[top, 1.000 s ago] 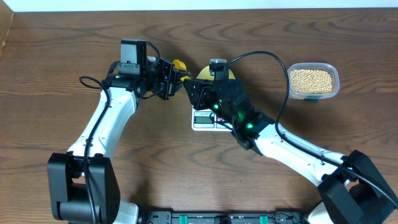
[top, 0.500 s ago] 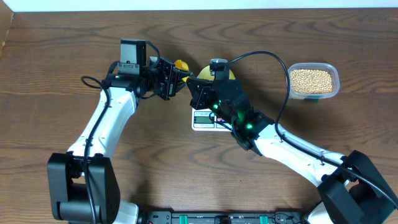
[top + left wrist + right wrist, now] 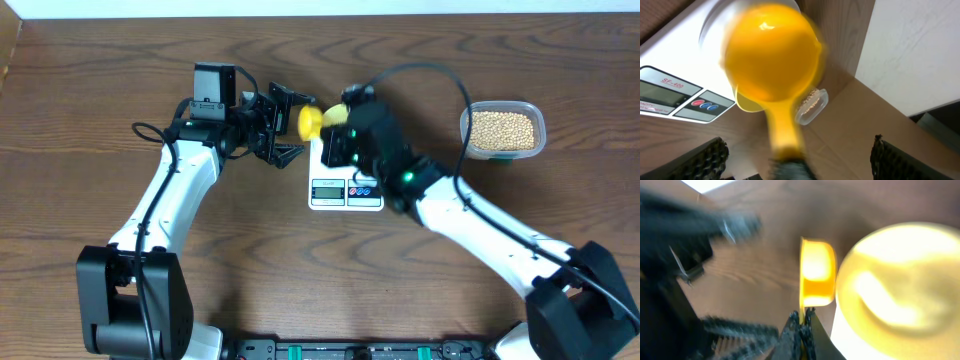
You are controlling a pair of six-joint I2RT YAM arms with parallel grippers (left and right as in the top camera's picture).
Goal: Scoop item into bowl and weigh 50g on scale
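Task so far: we judge the weighing barely begun; no scoopful has reached the bowl yet, and all the filling and the reading are left.
Scale (image 3: pixel 345 192): it lies flat on the table with its display facing the arms; we cannot read the display.
Tub (image 3: pixel 503 130): it stands well apart from the scale, to its right, and holds the whole pile.
Bowl (image 3: pixel 890 290): it sits on the scale's far end; the view is blurred, but we see no beans in it.
Right gripper (image 3: pixel 802 322): over the scale's far end, pinched tight on the scoop's handle.
Left gripper (image 3: pixel 283 125): just left of the scale's far-left corner, its fingers (image 3: pixel 705 157) spread wide with nothing between them.
Scoop (image 3: pixel 772 55): its cup is empty and hangs off the scale's far-left corner, beside the bowl.
Beans (image 3: pixel 500 128): all in the tub, well right of the scale and far from both sets of fingers.
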